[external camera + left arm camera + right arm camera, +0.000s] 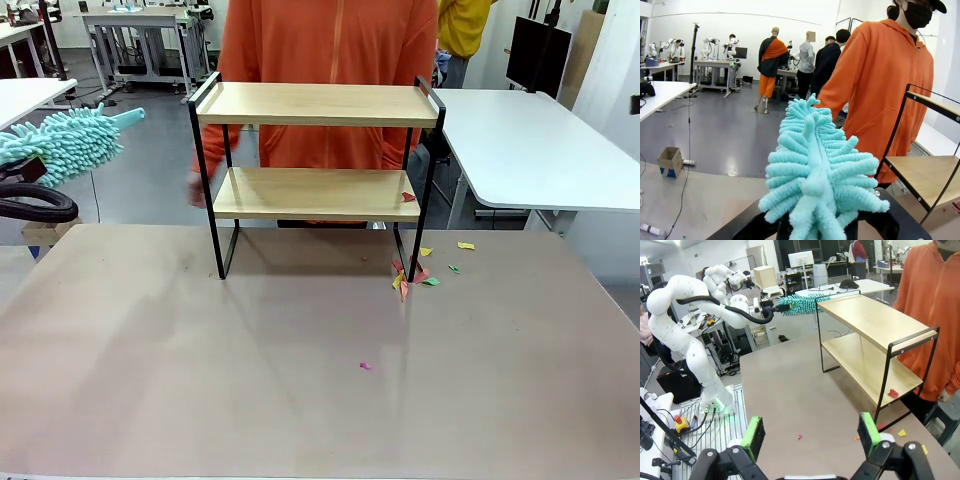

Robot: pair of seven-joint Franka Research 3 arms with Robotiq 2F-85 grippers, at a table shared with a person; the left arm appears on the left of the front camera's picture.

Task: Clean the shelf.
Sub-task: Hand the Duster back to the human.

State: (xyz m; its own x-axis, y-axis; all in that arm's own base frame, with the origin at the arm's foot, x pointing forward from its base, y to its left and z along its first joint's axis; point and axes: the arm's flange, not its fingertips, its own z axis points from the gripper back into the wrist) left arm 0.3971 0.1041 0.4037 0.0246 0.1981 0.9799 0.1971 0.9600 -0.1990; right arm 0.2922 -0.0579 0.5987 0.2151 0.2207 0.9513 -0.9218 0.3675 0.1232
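Observation:
The shelf stands at the far middle of the table, two light wooden boards in a black frame. A red paper scrap lies on the right end of its lower board. My left gripper is shut on the head of a teal fluffy duster, held in the air left of the shelf at top-board height, not touching it. In the left wrist view the duster hides the fingers. My right gripper hangs open above the table, well back from the shelf, holding nothing.
Coloured paper scraps lie on the table by the shelf's right foot, with a yellow one farther right and a pink one mid-table. A person in an orange top stands just behind the shelf. White tables flank the far side.

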